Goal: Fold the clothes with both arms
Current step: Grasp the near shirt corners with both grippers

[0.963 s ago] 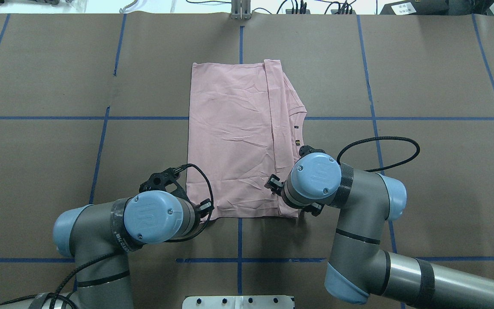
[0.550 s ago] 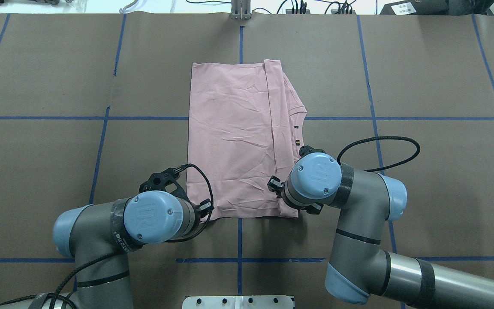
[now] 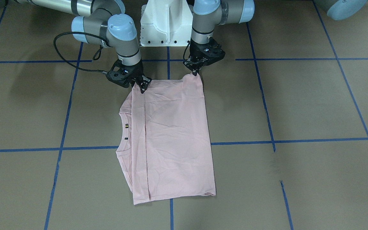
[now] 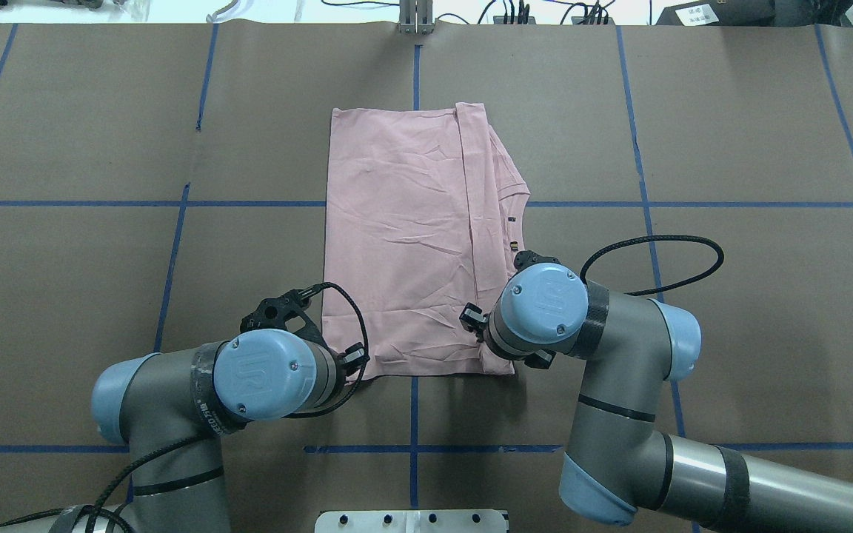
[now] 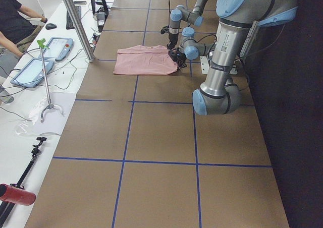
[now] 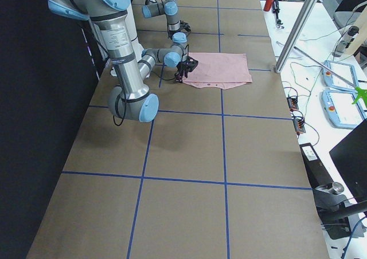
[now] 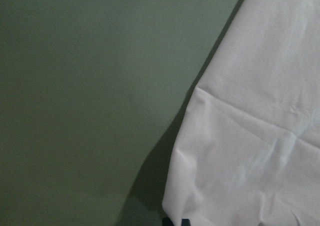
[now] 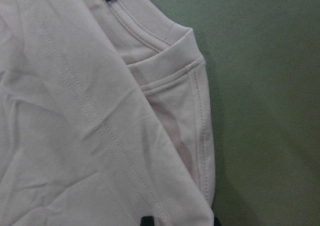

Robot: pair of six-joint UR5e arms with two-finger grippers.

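Pinching a T-shirt (image 3: pixel 177 134) corner, left fingers (image 3: pixel 196 71) are closed; right fingers' (image 3: pixel 144 85) grip is unclear.

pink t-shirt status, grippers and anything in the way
Left gripper shut on robot-side corner of the pale pink fabric T-shirt. Right gripper at other robot-side corner, closure unclear. Shirt flat, nothing seen in the way.

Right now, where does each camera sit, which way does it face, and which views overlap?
Front-facing: across the table, facing the robot; left tool, right tool, T-shirt.
Overhead: behind the robot, looking forward and down; left arm, right arm.
Exterior left: table's left end, looking along it; left arm near.
Exterior right: opposite end; right arm near.
Left wrist: down on a T-shirt corner; tool tips at bottom edge.
Right wrist: down on stitched T-shirt edges; same.
Shared: front-facing and overhead show the T-shirt, mirrored.
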